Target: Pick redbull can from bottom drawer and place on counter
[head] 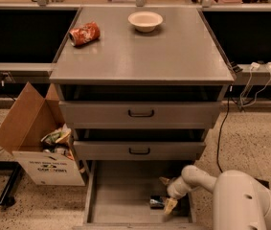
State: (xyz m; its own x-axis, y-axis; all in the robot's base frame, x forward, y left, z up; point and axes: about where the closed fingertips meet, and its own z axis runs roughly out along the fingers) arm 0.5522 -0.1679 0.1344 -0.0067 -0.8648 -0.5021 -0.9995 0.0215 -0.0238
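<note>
The redbull can lies on its side on the floor of the open bottom drawer, near its right front corner. My gripper reaches down into the drawer from the right, its fingers straddling the can's right end. My white arm comes in from the lower right. The grey counter tops the cabinet above.
An orange-red dented can and a cream bowl sit on the counter. The two upper drawers stand slightly pulled out above the bottom one. An open cardboard box with trash stands to the cabinet's left. Cables hang at the right.
</note>
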